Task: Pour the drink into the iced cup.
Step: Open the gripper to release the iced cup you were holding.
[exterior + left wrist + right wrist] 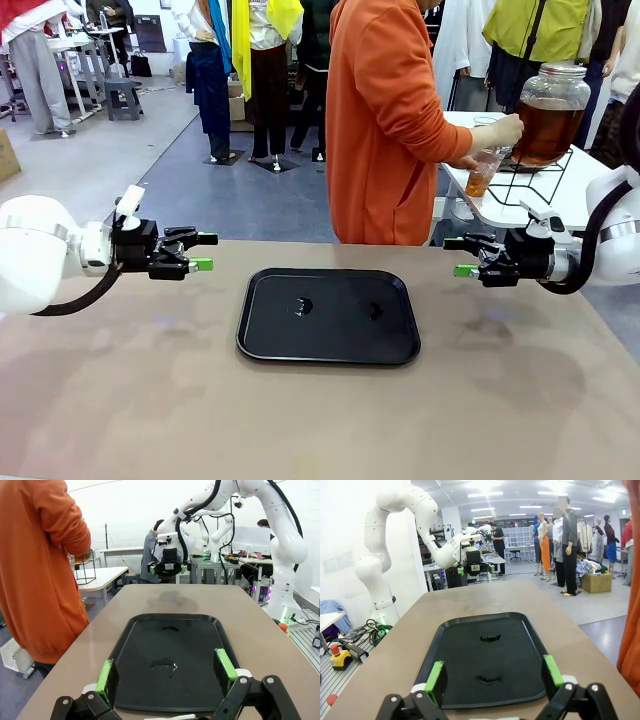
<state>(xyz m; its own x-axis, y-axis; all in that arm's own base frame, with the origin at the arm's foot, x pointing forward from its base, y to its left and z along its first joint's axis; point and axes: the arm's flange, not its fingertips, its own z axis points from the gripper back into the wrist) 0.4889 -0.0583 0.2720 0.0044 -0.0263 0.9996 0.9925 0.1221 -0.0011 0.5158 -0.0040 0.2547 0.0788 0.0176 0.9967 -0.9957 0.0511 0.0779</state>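
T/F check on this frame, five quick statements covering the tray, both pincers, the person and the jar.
1. The black tray holds a cup. False: it carries no cup, only two small wet spots.
2. Both pincers are open and hold nothing. True: the left pincer and the right pincer hover on either side of the tray.
3. The person is at the side table, holding a clear cup by the jar. True.
4. The glass jar is empty. False: it holds amber-brown drink.
5. The right pincer is touching the jar. False: it is over the brown table, well apart from it.
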